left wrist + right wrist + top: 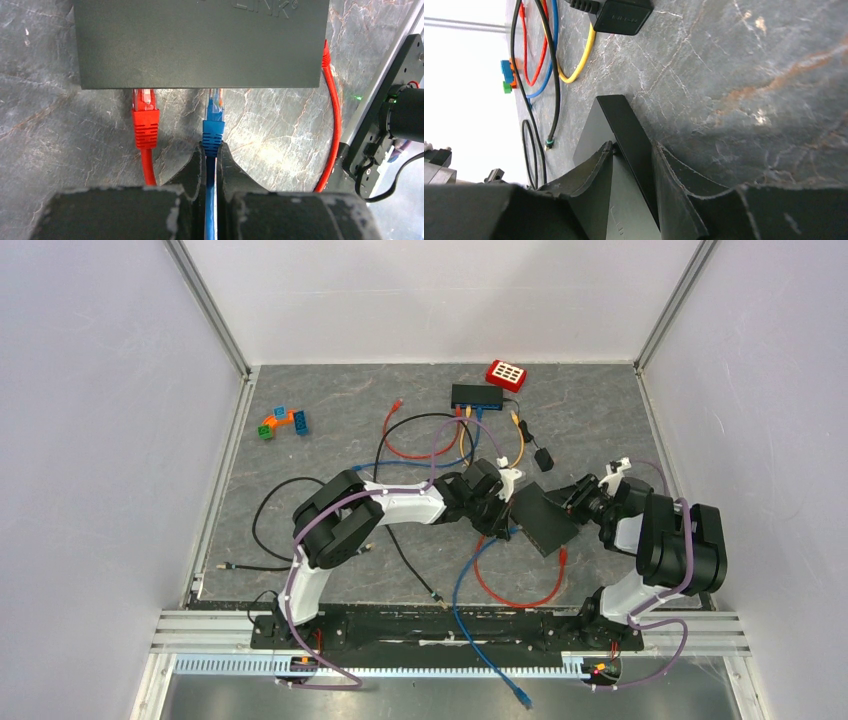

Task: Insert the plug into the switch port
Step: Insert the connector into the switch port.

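The dark grey switch point(545, 520) lies between my two grippers and fills the top of the left wrist view point(200, 45). A red plug point(145, 117) sits in one of its front ports. Just right of it, the blue plug point(214, 120) has its clear tip at the switch's front edge, showing more clear length than the red one. My left gripper point(212, 150) is shut on the blue plug's boot and cable. My right gripper point(631, 150) clamps the switch point(591, 132) by its edge, one finger on top and one underneath.
A second switch point(476, 395) with several cables plugged in and a red box point(507, 374) stand at the back. A black power adapter point(543, 458) lies behind the grippers. Toy bricks point(283, 422) sit at the back left. Black, red point(520, 590) and blue cables loop over the mat.
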